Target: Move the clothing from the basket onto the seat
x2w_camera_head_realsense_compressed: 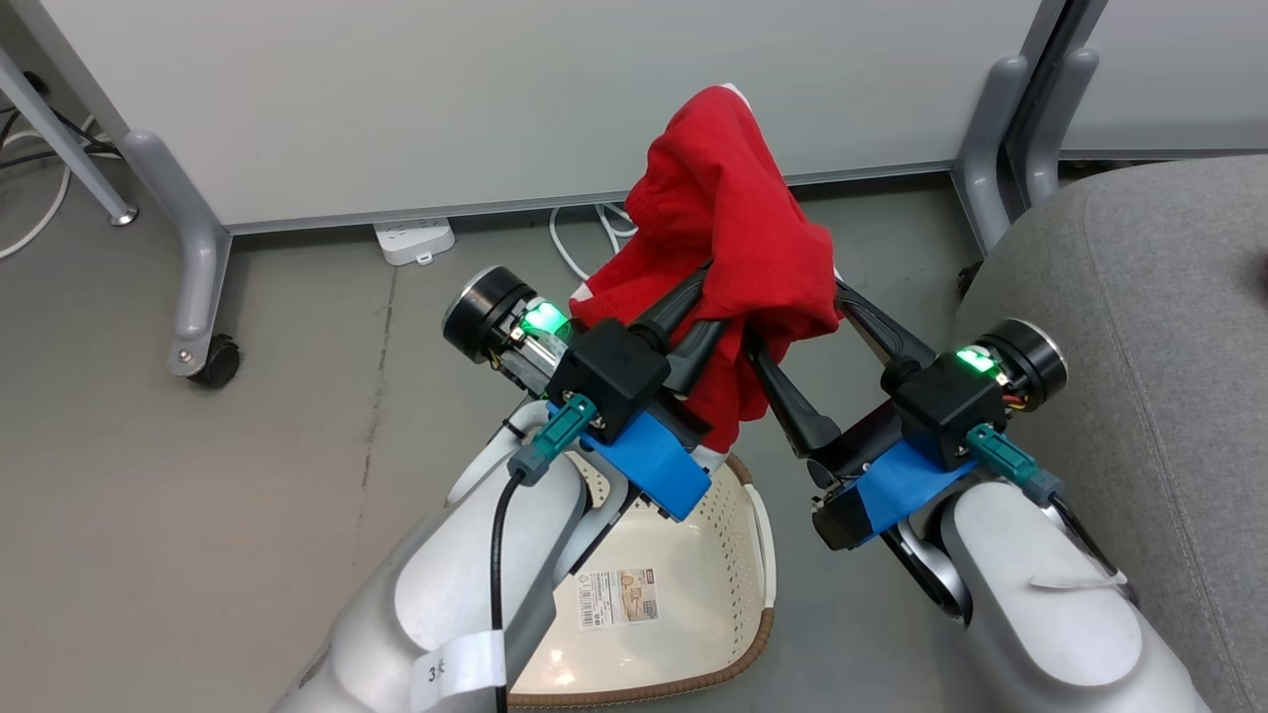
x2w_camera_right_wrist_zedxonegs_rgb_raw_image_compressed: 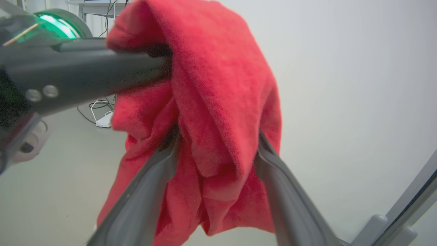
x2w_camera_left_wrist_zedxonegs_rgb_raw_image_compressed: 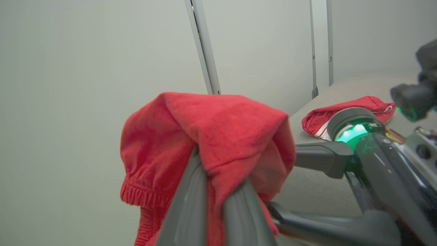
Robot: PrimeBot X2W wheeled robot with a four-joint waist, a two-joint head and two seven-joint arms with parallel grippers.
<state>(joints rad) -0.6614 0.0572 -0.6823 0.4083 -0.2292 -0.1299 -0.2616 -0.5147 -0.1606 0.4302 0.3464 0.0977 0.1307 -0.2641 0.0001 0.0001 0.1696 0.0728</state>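
Two tools are raised with the red shorts (x2w_camera_head_realsense_compressed: 728,218) draped over both, above the basket (x2w_camera_head_realsense_compressed: 758,555). The basket stands on the grey floor (x2w_camera_head_realsense_compressed: 297,396) beside the grey seat (x2w_camera_head_realsense_compressed: 1139,297). The left tool (x2w_camera_head_realsense_compressed: 693,322) is pinched together on the cloth. The right tool (x2w_camera_head_realsense_compressed: 807,332) has its fingers spread, cloth bunched between, possibly loose. A second red garment (x2w_camera_left_wrist_zedxonegs_rgb_raw_image_compressed: 358,101) lies on the seat. Behind stand a white partition (x2w_camera_head_realsense_compressed: 495,99) and a power strip (x2w_camera_head_realsense_compressed: 414,240).
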